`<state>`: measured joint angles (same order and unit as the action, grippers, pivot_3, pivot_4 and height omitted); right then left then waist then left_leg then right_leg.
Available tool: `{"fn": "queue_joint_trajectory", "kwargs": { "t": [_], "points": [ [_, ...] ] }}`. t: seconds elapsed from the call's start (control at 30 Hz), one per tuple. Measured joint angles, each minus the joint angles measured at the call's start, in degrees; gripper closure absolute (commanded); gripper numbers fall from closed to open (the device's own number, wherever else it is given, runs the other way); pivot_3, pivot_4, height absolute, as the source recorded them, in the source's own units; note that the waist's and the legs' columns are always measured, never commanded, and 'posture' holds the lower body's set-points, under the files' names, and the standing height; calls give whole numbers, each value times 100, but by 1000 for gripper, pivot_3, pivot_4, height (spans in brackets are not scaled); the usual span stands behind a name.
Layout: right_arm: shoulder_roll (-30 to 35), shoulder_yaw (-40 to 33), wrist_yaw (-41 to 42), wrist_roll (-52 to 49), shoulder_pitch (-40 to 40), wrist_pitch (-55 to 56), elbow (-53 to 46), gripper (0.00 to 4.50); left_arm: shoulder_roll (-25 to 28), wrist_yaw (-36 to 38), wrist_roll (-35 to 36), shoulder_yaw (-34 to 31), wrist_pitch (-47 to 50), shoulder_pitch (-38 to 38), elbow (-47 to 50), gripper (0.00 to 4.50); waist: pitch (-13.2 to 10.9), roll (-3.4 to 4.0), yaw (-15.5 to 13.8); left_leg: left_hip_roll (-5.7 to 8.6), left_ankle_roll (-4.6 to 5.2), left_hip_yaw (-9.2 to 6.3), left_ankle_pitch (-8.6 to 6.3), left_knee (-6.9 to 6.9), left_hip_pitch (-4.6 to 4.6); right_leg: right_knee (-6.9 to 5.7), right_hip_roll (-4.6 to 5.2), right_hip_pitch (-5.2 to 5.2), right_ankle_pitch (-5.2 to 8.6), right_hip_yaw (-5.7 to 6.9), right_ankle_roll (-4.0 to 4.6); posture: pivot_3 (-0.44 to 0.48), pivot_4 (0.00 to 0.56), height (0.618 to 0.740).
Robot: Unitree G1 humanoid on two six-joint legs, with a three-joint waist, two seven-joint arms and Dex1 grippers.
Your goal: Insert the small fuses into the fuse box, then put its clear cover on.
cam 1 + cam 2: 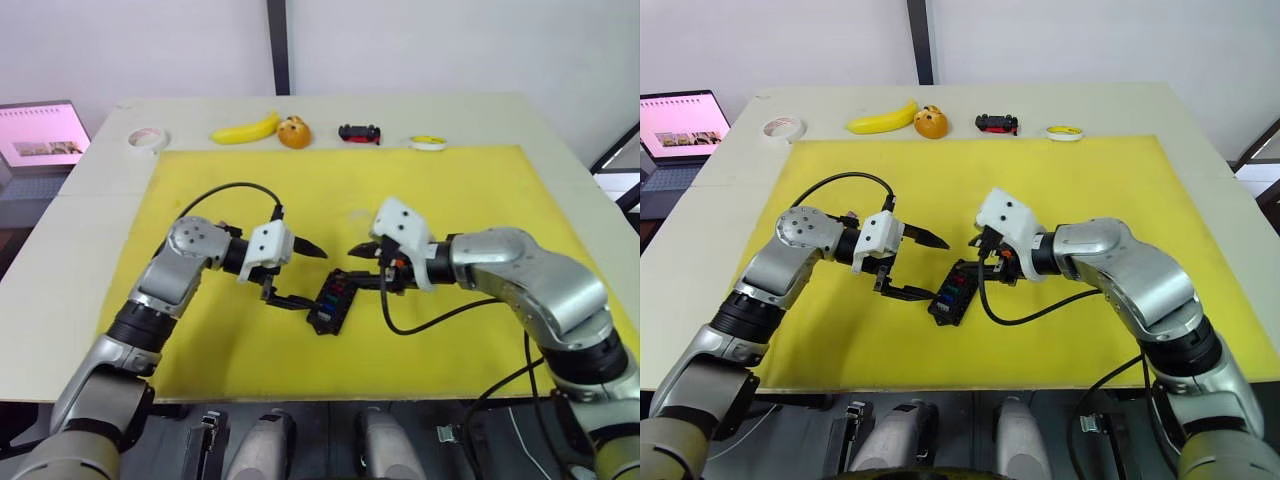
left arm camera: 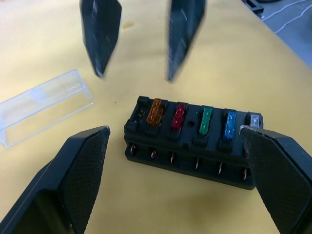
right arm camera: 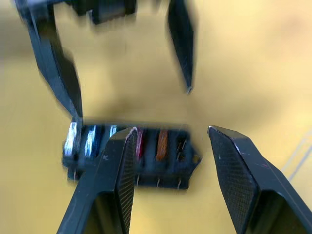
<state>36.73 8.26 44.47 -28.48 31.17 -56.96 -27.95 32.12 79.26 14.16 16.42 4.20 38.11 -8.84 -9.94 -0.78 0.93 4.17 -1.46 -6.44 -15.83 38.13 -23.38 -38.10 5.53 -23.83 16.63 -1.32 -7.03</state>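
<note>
The black fuse box (image 2: 190, 146) lies on the yellow mat (image 1: 450, 190) between my two grippers. Orange (image 2: 155, 112), red (image 2: 178, 117), green (image 2: 206, 120), blue (image 2: 229, 125) and grey (image 2: 253, 118) small fuses stand in its upper row of slots. The clear cover (image 2: 44, 105) lies flat on the mat beside the box, apart from it. My left gripper (image 1: 315, 279) is open just left of the box, its fingers spread to either side of it and holding nothing. My right gripper (image 1: 357, 268) is open and empty, hovering at the box's far right end.
Along the table's far edge stand a white tape roll (image 1: 147, 138), a banana (image 1: 245, 130), an orange toy (image 1: 293, 132), a black-and-red toy car (image 1: 359, 132) and a yellow tape roll (image 1: 428, 142). A laptop (image 1: 40, 135) sits off the table's left.
</note>
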Motion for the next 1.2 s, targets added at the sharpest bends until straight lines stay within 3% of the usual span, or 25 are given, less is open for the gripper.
{"fn": "queue_joint_trajectory", "kwargs": {
  "t": [0.07, 0.1, 0.4, 1.2],
  "points": [
    [-87, -21, -4, 24, -304, 364, 142, 4380, 10, 20, 2, 0, 16, -21, 2, 0, 0, 0, 8, 0, 0, 2, 0, 0, 0, 0, 0, -1, 0, -1, 0, 0, 150, 740],
    [-171, -26, -17, 52, -406, 549, 200, 4454, 16, 29, 2, 0, 26, -21, 2, 0, 0, 0, 16, 0, -1, 2, 0, 0, 0, -1, 0, -2, 0, -1, 0, 0, 150, 740],
    [-433, 73, -153, 263, -696, 1165, 401, 4454, 19, 65, 1, 0, 45, -14, -2, 0, 0, 0, 9, 0, -4, 1, 3, 0, 0, -1, -1, -3, 0, -1, 0, 0, 150, 740],
    [-315, 367, -179, 608, -741, 1122, 422, 4454, -15, 48, -105, 0, 31, 72, -166, 0, 0, 1, 9, 0, -4, 0, 2, 0, 3, -1, -2, 2, 0, -1, 0, 0, 150, 740]
  ]
}}
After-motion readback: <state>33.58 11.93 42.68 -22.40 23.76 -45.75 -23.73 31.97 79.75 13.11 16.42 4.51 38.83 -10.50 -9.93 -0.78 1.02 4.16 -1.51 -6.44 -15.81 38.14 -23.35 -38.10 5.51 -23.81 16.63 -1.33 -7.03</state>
